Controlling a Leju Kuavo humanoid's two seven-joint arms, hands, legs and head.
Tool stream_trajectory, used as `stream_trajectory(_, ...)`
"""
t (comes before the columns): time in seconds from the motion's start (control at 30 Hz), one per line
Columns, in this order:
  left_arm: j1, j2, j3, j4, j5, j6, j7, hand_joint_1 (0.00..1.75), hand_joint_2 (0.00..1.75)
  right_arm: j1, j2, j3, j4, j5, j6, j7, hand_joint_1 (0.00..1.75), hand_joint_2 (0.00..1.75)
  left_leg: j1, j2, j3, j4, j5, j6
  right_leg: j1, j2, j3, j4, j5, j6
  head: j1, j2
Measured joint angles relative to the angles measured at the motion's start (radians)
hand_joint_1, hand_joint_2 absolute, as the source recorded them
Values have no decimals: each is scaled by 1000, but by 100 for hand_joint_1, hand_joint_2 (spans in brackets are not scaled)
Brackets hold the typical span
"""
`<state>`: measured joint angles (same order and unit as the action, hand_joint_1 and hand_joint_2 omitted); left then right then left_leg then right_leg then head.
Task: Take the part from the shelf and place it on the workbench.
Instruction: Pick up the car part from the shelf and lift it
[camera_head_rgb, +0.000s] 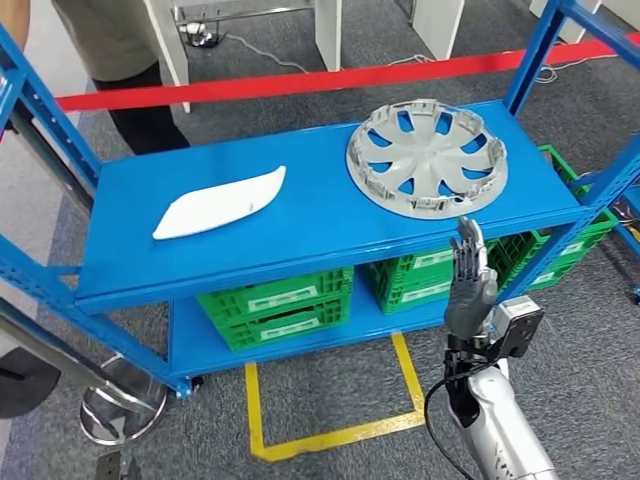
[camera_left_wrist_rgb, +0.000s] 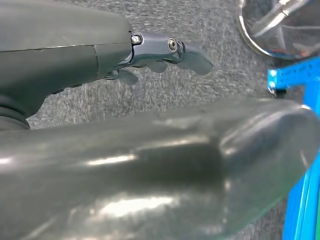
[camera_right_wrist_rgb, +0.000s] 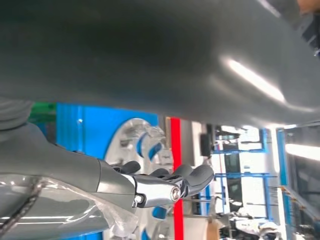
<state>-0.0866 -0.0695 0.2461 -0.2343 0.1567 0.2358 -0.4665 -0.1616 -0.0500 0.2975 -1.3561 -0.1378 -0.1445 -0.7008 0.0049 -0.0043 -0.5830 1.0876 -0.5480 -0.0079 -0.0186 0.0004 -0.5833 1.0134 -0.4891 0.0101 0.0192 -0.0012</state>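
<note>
Right hand raised at the front edge of a blue metal shelf unit (camera_head_rgb: 302, 225) carrying two parts.

On its top board lie one round silver-grey plastic wheel cover (camera_head_rgb: 426, 158) toward the right end and one long white curved plastic panel (camera_head_rgb: 219, 203) toward the left. The right hand (camera_head_rgb: 469, 280) stands just in front of the wheel cover, fingers straight, apart, holding nothing. The left hand (camera_left_wrist_rgb: 158, 55) hangs over grey carpet, fingers loosely extended and empty. Four green plastic crates (camera_head_rgb: 275, 305) sit on the lower board, contents hidden. A person (camera_head_rgb: 128, 60) behind the shelf is cut off.
</note>
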Motion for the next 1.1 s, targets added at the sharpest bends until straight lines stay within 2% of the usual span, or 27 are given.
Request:
stream_trajectory(0.07, 1, -1, 0, 0, 0, 0, 0, 0, 0, 0, 1, 0, 0, 0, 0, 0, 0, 0, 2, 0, -66, 133, -55, -6, 1, 0, 6, 0, -5, -9, -4, 0)
stream_trajectory(0.1, 2, -1, 0, 0, 0, 0, 0, 0, 0, 1, 1, 0, 0, 0, 0, 0, 0, 0, 2, 0, -100, 192, -71, -7, 2, 0, 10, 0, -9, -11, -3, 0)
stream_trajectory(0.13, 3, 0, 0, 0, 0, 0, 0, 0, 0, 2, 1, 0, 0, 0, 0, 0, 0, 0, 2, 0, -120, 222, -67, -7, 3, 1, 15, 0, -12, -12, -4, 0)
stream_trajectory(0.17, 4, 0, 0, 0, 0, 0, 0, 0, 0, 3, 1, 0, 0, 0, 0, 0, 0, 0, 2, 0, -123, 213, -42, -5, 3, 2, 21, 0, -17, -12, -4, 0)
stream_trajectory(0.23, 4, 0, 0, 0, 0, 0, 0, 0, 0, 3, 1, 0, 0, 0, 0, 0, 0, 0, 0, 0, -83, 98, 46, 5, 5, 3, 38, 0, -28, -9, -4, 0)
stream_trajectory(0.27, 4, 1, 0, 0, 0, 0, 0, 0, 0, 2, 1, 0, 0, 0, 0, 0, 0, 0, -2, 0, -59, 38, 78, 11, 7, 4, 44, 0, -33, -6, -3, 0)
stream_trajectory(0.3, 4, 1, -1, 0, 0, 0, 0, 0, 0, 1, 1, 0, 1, 1, 1, 0, 0, 0, -4, 0, -40, -8, 94, 17, 8, 4, 47, 0, -37, -1, -3, 0)
stream_trajectory(0.37, 2, 2, -1, 0, 0, 1, 0, 0, 0, 1, 1, 0, 1, 1, 1, 0, 0, 0, -8, 0, -26, -39, 86, 25, 9, 4, 45, -2, -40, 9, -2, 0)
stream_trajectory(0.47, 3, 1, 0, 0, 0, 3, 0, 0, 0, -1, 1, 1, 0, 2, 1, 0, 0, 0, -3, 0, -14, -64, 82, 33, 9, 2, 38, 8, -54, 24, 0, 0)
stream_trajectory(0.5, 2, 1, 0, 0, 0, 4, 0, 0, 0, -2, 1, 2, 0, 2, 1, 0, 0, 0, 0, 0, -8, -71, 82, 37, 8, 2, 20, 42, -72, 29, 1, 0)
stream_trajectory(0.53, 2, 1, 0, 0, 0, 4, 0, 0, 0, -3, 1, 2, 0, 2, 1, 0, 0, 0, 1, 1, -4, -73, 80, 40, 7, 2, -12, 100, -98, 33, 3, 0)
stream_trajectory(0.6, 0, 1, 0, 0, 0, 5, 0, 0, 0, -2, 2, 2, 3, 2, 2, 0, 0, 0, 2, 1, 1, -74, 75, 45, 6, 1, -91, 235, -140, 40, 3, 0)
stream_trajectory(0.63, 1, 0, 0, 0, 0, 5, 0, 0, 0, -1, 2, 2, 4, 2, 2, 0, 0, 0, 1, 1, 5, -73, 72, 46, 5, 1, -120, 273, -140, 42, 3, 0)
stream_trajectory(0.67, 1, 0, 0, 0, 0, 5, 2, 0, 0, 0, 2, 2, 6, 2, 2, 0, 0, 0, 2, 0, 9, -73, 68, 46, 5, 1, -131, 273, -119, 43, 4, 0)
stream_trajectory(0.7, 2, -1, 0, 0, 0, 4, 4, 0, 0, -1, 2, 2, 7, 3, 2, 0, 0, 0, 2, -1, 16, -73, 63, 44, 4, 1, -122, 235, -80, 42, 4, 0)
stream_trajectory(0.73, 2, -2, 0, 0, 0, 4, 5, 0, 0, -3, 2, 2, 8, 4, 2, 0, 0, 0, 2, -2, 24, -72, 56, 41, 4, 0, -99, 168, -33, 41, 4, 0)
stream_trajectory(0.77, 2, -2, 0, 0, 0, 3, 6, 0, 0, -5, 2, 3, 8, 6, 3, 0, 0, 0, 0, -2, 31, -71, 49, 36, 5, -1, -69, 104, 1, 39, 4, 0)
stream_trajectory(0.8, 2, -2, -1, 0, 0, 2, 7, 0, 0, -9, 2, 3, 9, 9, 4, 0, 0, 0, -1, -3, 34, -69, 44, 31, 5, -2, -44, 51, 20, 34, 4, 0)
stream_trajectory(0.83, 1, -2, -1, 0, 0, 2, 8, 0, 0, -12, 2, 4, 9, 11, 5, 0, 0, 0, -3, -3, 35, -66, 41, 27, 7, -1, -29, 21, 24, 29, 2, 0)
stream_trajectory(0.9, 2, -1, -2, 0, 0, 2, 11, 0, 0, -16, 1, 5, 10, 16, 6, 0, 0, 0, -5, -2, 33, -66, 39, 20, 8, 0, -21, 9, 14, 16, 1, 0)
stream_trajectory(0.97, 5, 1, -6, 0, -4, 2, 16, 0, 0, -21, 1, 5, 11, 18, 5, 0, 0, 0, -4, -1, 32, -55, 25, 12, 4, 0, -16, 6, 11, 6, 0, 0)
stream_trajectory(1.03, 8, 3, -13, 0, -13, 2, 22, 0, 0, -29, 2, 5, 11, 20, 5, 0, 0, 0, -2, -1, -4, 23, -17, 2, 0, 0, -8, 2, 8, -5, -4, 0)
stream_trajectory(1.1, 14, 5, -21, 2, -21, 4, 28, 0, 0, -33, 2, 7, 13, 22, 5, 0, 0, 0, 0, 0, -77, 158, -64, -3, 1, 0, -2, 2, 2, -11, -6, 0)
